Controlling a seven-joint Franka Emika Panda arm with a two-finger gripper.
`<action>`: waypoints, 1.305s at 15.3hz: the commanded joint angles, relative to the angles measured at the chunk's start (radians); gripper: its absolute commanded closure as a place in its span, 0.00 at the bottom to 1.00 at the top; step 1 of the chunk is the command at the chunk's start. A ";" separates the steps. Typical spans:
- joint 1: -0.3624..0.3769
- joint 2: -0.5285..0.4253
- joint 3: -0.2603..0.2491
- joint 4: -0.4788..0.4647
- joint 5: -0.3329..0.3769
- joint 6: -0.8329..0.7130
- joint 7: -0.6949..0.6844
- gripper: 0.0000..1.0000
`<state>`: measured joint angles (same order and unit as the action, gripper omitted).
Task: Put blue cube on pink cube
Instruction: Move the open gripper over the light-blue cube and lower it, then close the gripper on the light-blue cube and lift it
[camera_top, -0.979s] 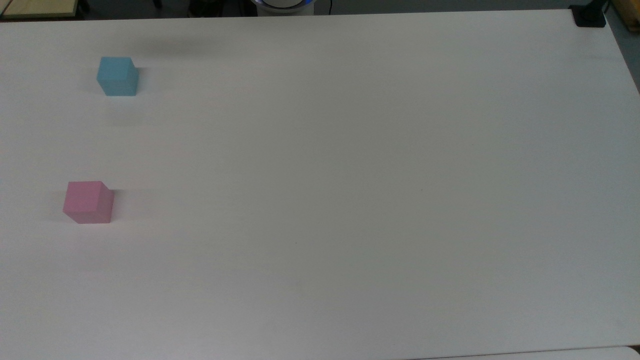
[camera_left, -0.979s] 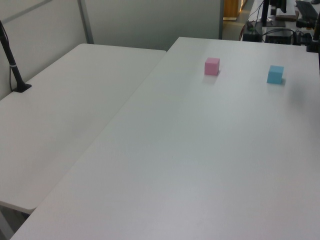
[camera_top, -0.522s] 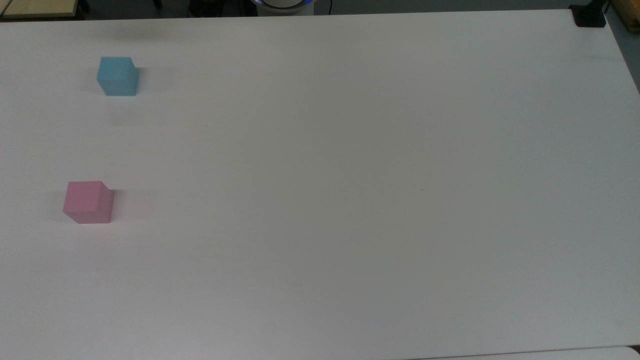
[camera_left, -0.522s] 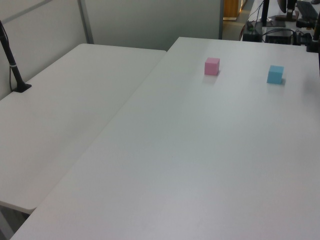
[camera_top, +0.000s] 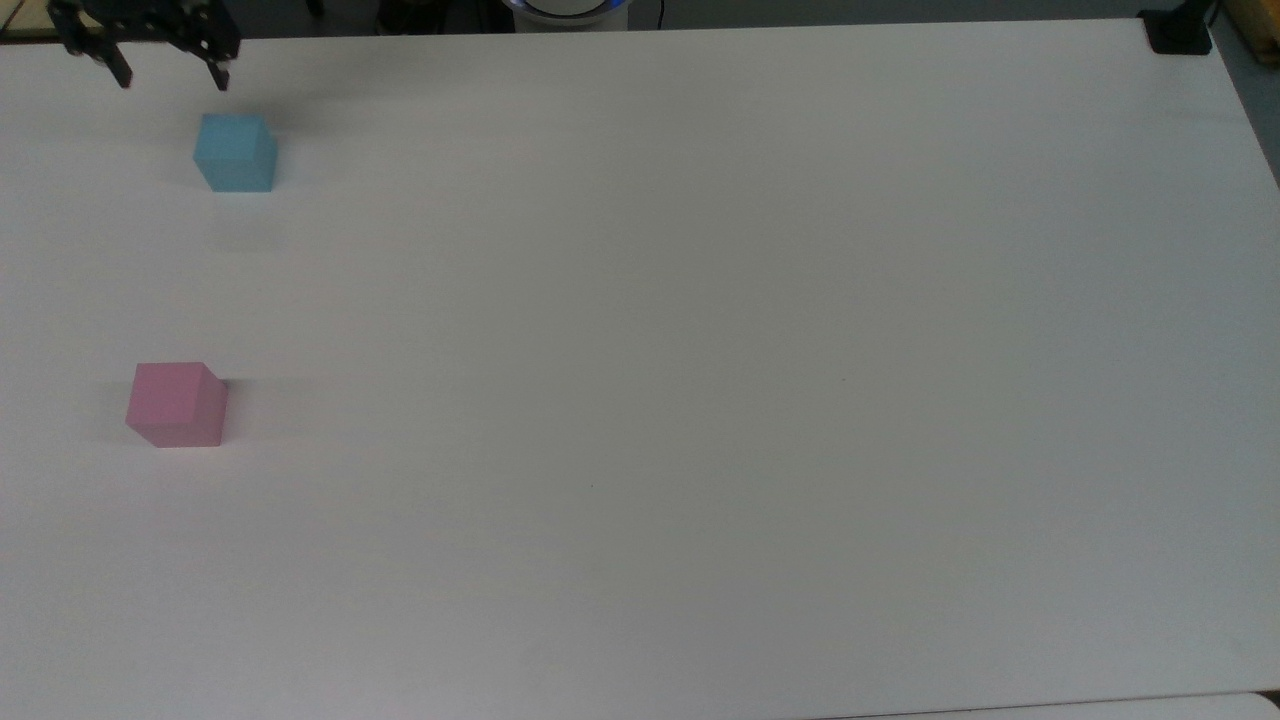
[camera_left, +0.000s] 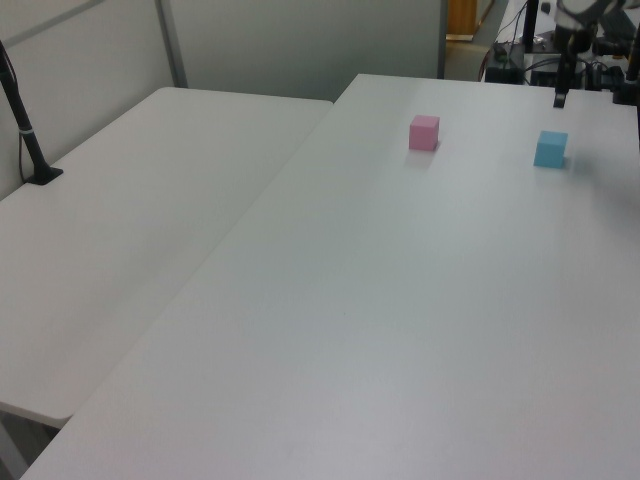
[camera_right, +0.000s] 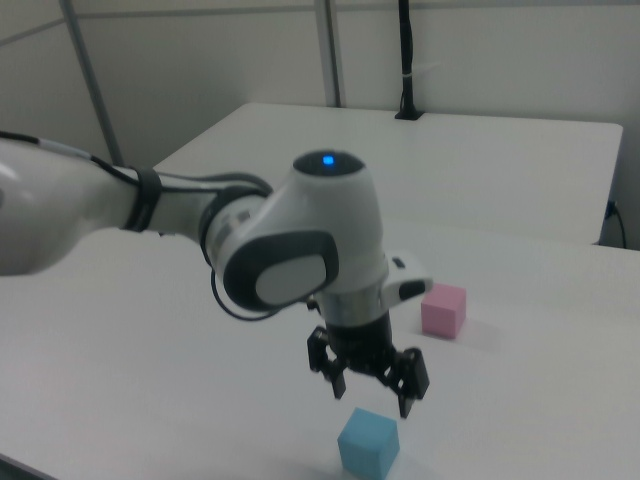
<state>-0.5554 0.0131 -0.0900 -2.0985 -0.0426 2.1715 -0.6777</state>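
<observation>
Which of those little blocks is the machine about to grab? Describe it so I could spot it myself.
Start at the big white table. Along the top view's left edge sit two small cubes, well apart. It looks like the blue cube, just below the black open tool; the other is the pink cube.

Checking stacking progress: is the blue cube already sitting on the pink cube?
No, the blue cube rests on the white table, well apart from the pink cube.
</observation>
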 joint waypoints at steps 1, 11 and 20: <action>0.041 0.042 -0.005 -0.032 -0.005 0.044 0.053 0.00; 0.054 0.127 -0.007 -0.031 -0.109 0.102 0.172 0.00; 0.060 0.151 -0.005 -0.071 -0.115 0.159 0.172 0.64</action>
<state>-0.5048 0.1826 -0.0899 -2.1402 -0.1354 2.3020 -0.5265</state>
